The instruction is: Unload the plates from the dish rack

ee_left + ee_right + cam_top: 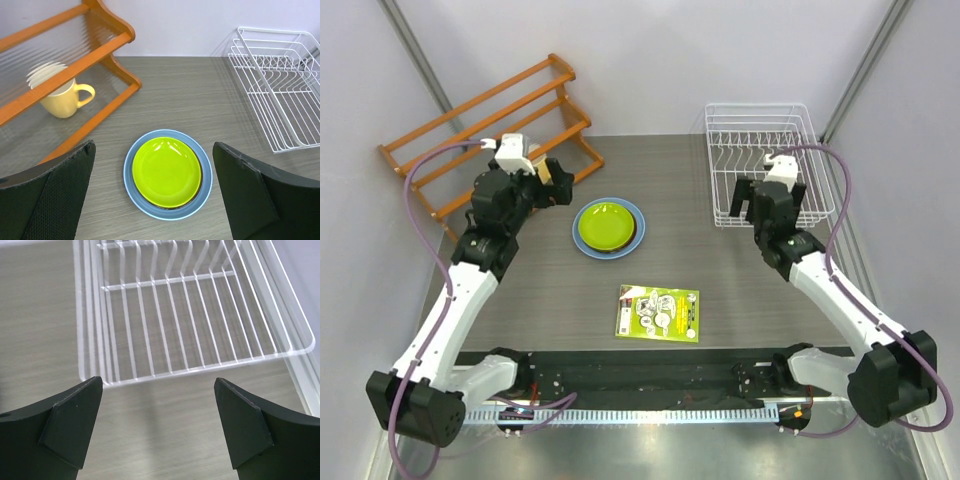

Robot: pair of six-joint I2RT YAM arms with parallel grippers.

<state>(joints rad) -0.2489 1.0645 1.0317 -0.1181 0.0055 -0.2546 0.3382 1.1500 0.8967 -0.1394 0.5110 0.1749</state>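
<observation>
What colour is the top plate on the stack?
Lime green. The top plate shows best in the left wrist view.

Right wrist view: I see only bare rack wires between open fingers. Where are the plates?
Observer: Stacked mid-table, apart from the rack, with the lime plate on top.
Operator: What's under it?
Observer: A blue plate at the bottom and a dark rim between them. I cannot count more.
Operator: Left gripper holding anything?
Observer: No. The left gripper is open and empty, facing the lime plate.
</observation>
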